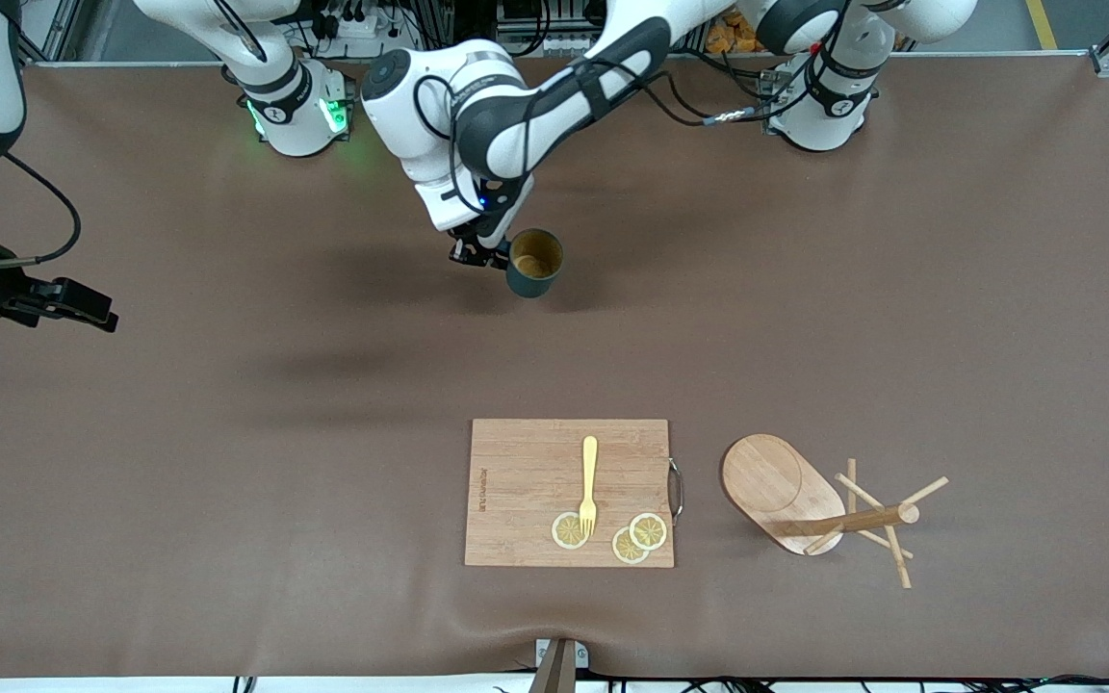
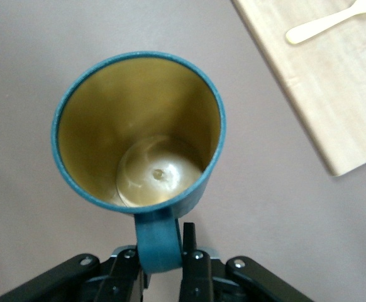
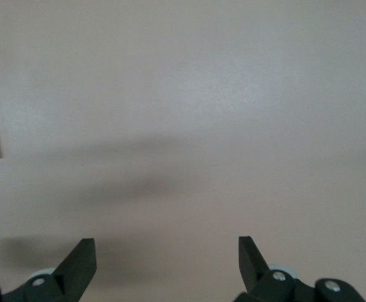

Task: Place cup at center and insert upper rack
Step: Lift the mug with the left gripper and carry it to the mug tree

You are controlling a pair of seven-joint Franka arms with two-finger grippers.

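The dark teal cup (image 1: 534,262) with a tan inside is upright, over the table's middle strip on the robots' side. My left gripper (image 1: 490,256) is shut on its loop handle. In the left wrist view the cup (image 2: 139,132) is left of the frame's centre, and the left gripper (image 2: 162,248) pinches the handle between its fingers. The cup's bottom is clear of the table. The wooden mug tree (image 1: 786,491) stands upright on its base near the front camera, toward the left arm's end, its pegs (image 1: 867,520) pointing sideways. My right gripper (image 1: 92,310) is open and empty over bare table at the right arm's end, also seen in its wrist view (image 3: 165,251).
A rectangular wooden cutting board (image 1: 516,481) lies near the front camera, beside the mug tree. It carries a pale yellow fork (image 1: 589,484) and three lemon slices (image 1: 648,530). The board (image 2: 321,94) and fork (image 2: 327,22) also show in the left wrist view.
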